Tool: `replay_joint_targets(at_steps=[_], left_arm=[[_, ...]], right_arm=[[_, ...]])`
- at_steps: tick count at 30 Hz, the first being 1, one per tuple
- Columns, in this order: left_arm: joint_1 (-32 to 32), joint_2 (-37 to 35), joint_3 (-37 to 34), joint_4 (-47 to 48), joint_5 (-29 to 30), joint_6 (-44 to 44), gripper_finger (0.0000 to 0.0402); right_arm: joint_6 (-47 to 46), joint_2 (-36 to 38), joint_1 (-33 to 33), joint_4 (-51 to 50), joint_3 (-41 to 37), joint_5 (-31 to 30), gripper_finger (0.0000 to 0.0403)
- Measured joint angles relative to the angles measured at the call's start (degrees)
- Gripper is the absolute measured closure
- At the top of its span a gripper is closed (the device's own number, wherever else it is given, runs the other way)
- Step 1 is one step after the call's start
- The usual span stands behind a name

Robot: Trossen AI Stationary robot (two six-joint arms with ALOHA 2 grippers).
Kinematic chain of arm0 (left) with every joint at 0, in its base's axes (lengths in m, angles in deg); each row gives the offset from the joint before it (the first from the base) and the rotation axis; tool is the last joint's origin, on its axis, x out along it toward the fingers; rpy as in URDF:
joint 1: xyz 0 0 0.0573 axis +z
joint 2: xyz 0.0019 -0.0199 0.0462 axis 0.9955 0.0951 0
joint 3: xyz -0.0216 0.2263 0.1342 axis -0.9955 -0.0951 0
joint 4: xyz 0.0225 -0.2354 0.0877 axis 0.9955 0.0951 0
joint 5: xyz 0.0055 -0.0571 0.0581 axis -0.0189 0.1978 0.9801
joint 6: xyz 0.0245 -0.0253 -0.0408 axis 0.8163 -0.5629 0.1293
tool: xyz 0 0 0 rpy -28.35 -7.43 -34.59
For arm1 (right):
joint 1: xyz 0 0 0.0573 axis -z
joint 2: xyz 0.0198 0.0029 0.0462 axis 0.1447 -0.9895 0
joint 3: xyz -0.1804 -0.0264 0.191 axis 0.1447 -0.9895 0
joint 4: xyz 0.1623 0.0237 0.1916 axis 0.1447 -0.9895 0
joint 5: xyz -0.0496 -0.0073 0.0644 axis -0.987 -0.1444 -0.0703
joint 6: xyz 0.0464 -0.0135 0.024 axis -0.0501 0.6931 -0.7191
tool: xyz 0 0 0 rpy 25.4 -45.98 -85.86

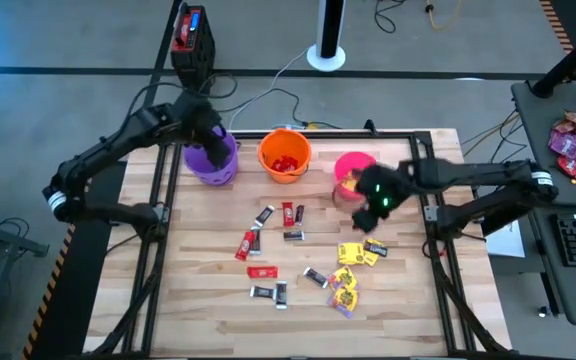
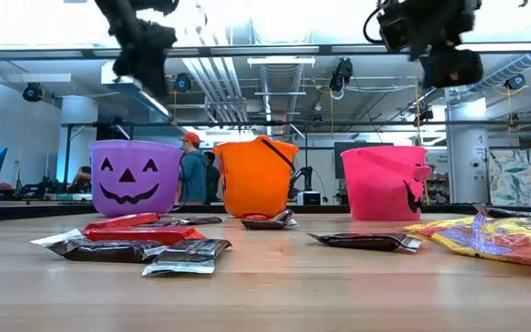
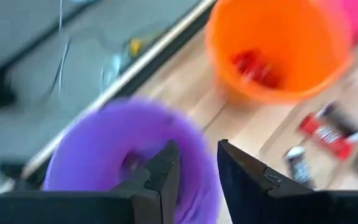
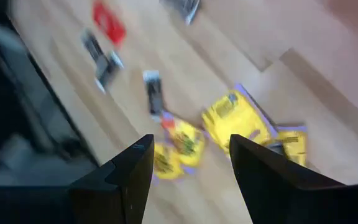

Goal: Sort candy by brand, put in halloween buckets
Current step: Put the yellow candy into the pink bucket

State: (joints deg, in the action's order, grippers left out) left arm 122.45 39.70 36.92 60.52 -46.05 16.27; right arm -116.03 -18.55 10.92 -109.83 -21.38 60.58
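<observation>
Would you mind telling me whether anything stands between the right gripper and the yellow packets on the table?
Nothing visible does. The right gripper, jaws open and empty, hangs beside the pink bucket, and the yellow packets lie in the open on the wooden table, with only bare wood between them in the right wrist view.

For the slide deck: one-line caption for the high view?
Left gripper over purple bucket, right gripper open above yellow packets.
</observation>
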Motion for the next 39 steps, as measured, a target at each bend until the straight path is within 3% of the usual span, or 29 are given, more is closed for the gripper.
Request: replay_joint_targets(at_steps=[4,8,13,18,27,32,39], left_arm=[[-5.43,-3.35,0.0,-7.32,-0.06,0.02,0.0311],[-10.91,-5.65,0.0,-13.53,-0.02,0.28,0.0311],[-16.67,-7.34,0.0,-15.76,-0.02,0.68,0.0311],[-20.71,-8.01,0.0,-15.46,0.03,0.25,0.0311],[-22.99,-7.22,-0.02,-15.34,0.18,1.11,0.0311],[-22.99,-6.1,-0.33,-15.34,0.57,2.08,0.0311],[-22.99,-4.5,-0.35,-15.42,0.64,2.19,0.0311]], right_arm=[[10.36,-2.81,-8.57,-0.07,-2.36,-7.54,0.02],[15.54,-7.25,-12.91,2.45,-5.23,-13.56,0.02],[16.09,-12.27,-13.13,10.32,-8.45,-13.94,0.02],[18.16,-17.05,-12.29,12.14,-10.85,-14.05,0.02],[18.65,-23.66,-12.34,17.68,-13.41,-13.82,0.0206],[18.52,-27.81,-12.32,20.12,-13.18,-14.2,0.0252],[16.46,-29.44,-12.31,23.69,-13.23,-13.69,0.0379]])
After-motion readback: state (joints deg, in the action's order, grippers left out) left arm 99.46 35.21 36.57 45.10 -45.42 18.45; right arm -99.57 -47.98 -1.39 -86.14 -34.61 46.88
